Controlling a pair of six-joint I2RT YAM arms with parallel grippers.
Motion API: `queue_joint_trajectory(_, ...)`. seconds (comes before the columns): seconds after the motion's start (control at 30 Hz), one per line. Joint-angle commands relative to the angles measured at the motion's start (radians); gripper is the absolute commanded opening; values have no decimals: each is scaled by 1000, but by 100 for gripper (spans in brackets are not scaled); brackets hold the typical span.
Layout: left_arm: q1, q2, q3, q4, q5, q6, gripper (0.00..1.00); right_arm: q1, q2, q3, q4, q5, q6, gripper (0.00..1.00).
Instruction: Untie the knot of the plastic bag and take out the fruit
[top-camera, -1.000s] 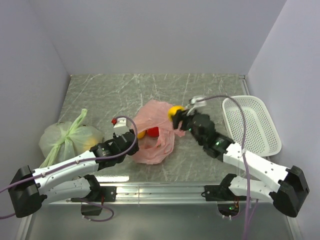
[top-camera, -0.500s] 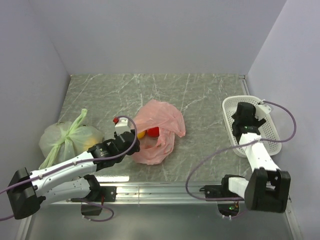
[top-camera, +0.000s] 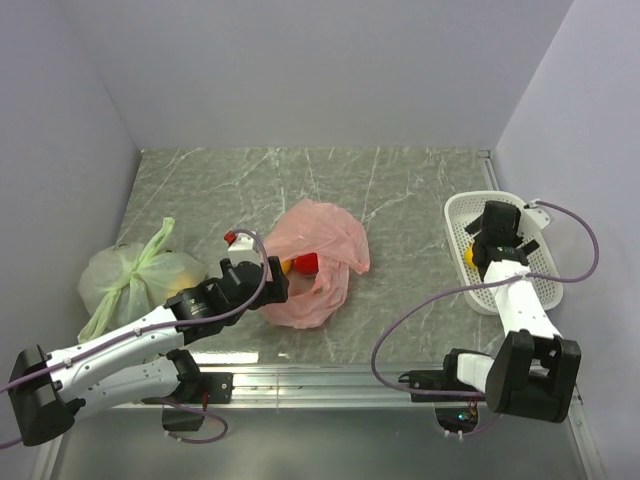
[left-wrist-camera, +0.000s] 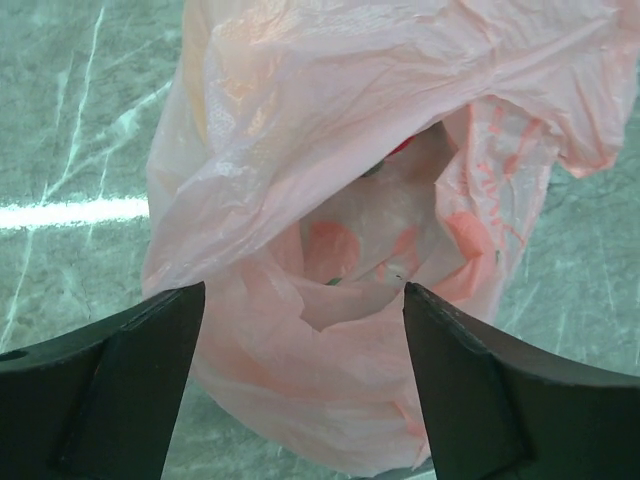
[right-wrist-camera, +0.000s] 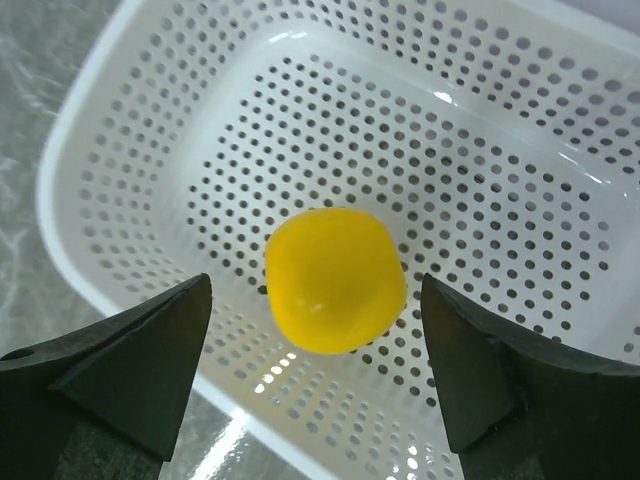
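The pink plastic bag (top-camera: 318, 262) lies mid-table with its mouth open; no knot shows. A red fruit (top-camera: 306, 263) and a yellow fruit (top-camera: 286, 267) show inside it. My left gripper (top-camera: 266, 286) is open at the bag's left edge. In the left wrist view the bag (left-wrist-camera: 330, 170) fills the frame, its open mouth between my left gripper's (left-wrist-camera: 304, 295) spread fingers. My right gripper (top-camera: 486, 250) is open and empty above the white basket (top-camera: 530, 232). A yellow fruit (right-wrist-camera: 335, 280) lies loose on the basket floor (right-wrist-camera: 480, 170) below the right gripper (right-wrist-camera: 315, 300).
A tied pale green bag (top-camera: 133, 276) with fruit inside sits at the left, beside my left arm. The basket stands against the right wall. Grey walls close in the marble table on three sides.
My right arm carried the yellow fruit from the pink bag to the basket and let it go there. My left gripper stayed close to the bag.
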Motion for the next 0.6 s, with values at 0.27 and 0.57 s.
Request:
queue_joint_trajectory(0.27,4,-17,192,-91,-25,124,90,339,-299,-1,125,-284,-155,91)
queue_joint_trajectory(0.57,4,44,252,-148,-70,141,88,839,-210,-1,284,-545,-306,95)
